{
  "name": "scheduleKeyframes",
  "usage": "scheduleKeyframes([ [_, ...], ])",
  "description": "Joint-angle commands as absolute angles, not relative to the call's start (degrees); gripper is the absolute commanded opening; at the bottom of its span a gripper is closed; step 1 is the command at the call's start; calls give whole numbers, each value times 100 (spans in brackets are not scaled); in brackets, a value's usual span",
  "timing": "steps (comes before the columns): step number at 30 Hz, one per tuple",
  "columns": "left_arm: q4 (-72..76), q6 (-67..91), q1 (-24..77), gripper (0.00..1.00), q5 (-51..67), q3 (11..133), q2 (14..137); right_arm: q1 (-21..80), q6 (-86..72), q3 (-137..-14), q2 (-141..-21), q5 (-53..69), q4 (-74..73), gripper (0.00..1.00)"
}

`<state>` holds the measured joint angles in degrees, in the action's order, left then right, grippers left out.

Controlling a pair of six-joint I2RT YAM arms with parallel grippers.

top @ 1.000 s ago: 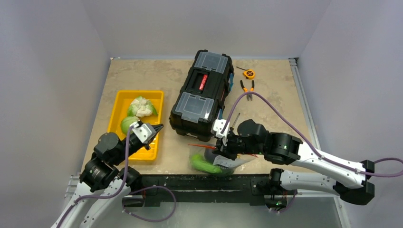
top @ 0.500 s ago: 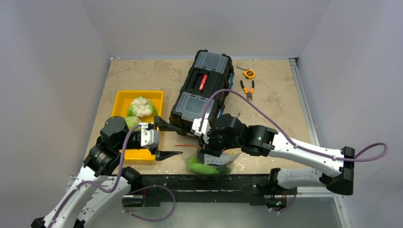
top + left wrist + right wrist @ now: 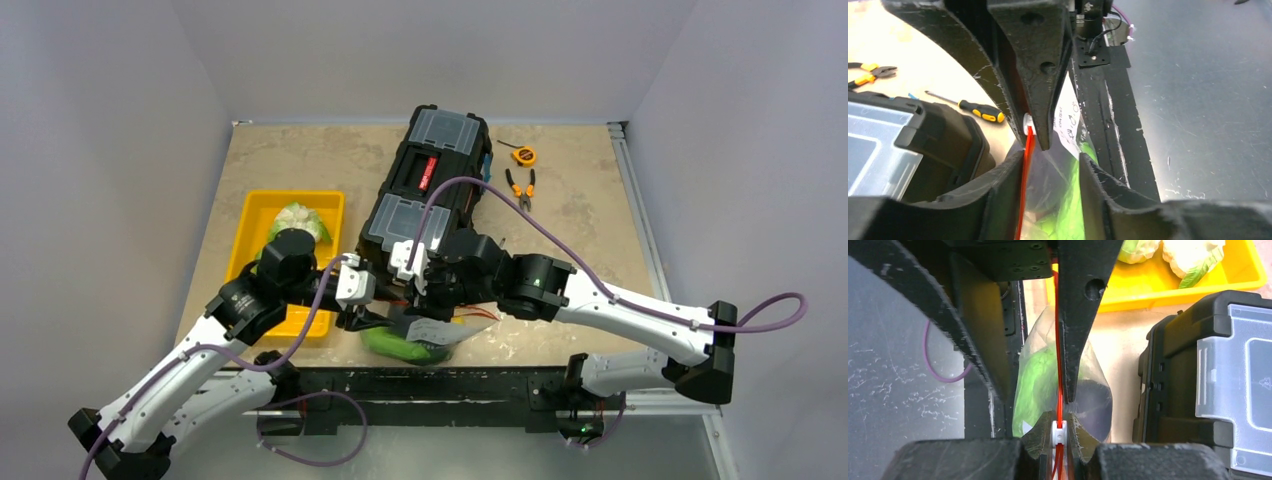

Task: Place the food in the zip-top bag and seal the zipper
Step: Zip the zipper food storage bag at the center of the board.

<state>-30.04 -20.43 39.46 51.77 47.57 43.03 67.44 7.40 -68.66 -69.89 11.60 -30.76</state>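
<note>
The clear zip-top bag (image 3: 428, 336) lies at the table's front edge with a green food piece (image 3: 393, 346) and a purple eggplant (image 3: 1094, 405) inside. My right gripper (image 3: 421, 300) is shut on the white slider of the red-orange zipper (image 3: 1058, 365), seen close in the right wrist view (image 3: 1059, 426). My left gripper (image 3: 367, 318) is open, and its jaws straddle the bag's top (image 3: 1050, 167). The zipper (image 3: 1026, 170) runs along the inside of one left finger. A white cauliflower (image 3: 298, 218) lies in the yellow tray, with a green cabbage (image 3: 1135, 247) beside it.
The black toolbox (image 3: 425, 195) stands just behind the bag. The yellow tray (image 3: 250, 215) is at the left. Orange-handled pliers (image 3: 520, 185) and a tape measure (image 3: 525, 155) lie at the back right. A screwdriver (image 3: 975, 108) lies beside the toolbox. The black front rail (image 3: 500, 380) borders the bag.
My left arm swung right from over the tray to the bag, and its open jaws came around the bag's top. My right gripper shifted left with the bag.
</note>
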Motion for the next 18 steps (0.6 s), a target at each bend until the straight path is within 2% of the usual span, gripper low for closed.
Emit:
scheduleKeyframes([
  [1,-2900,-2238,3973,37,4630,4687,4117,6732,871,-7157,-7013,1316,-2625,0],
  [6,-2674,-2153,3977,18,4452,4648,3996,6732,871,-7182,-7106,1349,-2596,0],
  [9,-2659,-2128,3975,0,4260,4629,3935,6732,872,-7177,-7119,1291,-2584,0],
  [18,-2731,-2230,3969,0,2593,4368,3246,6732,773,-6723,-6577,570,-2512,0],
])
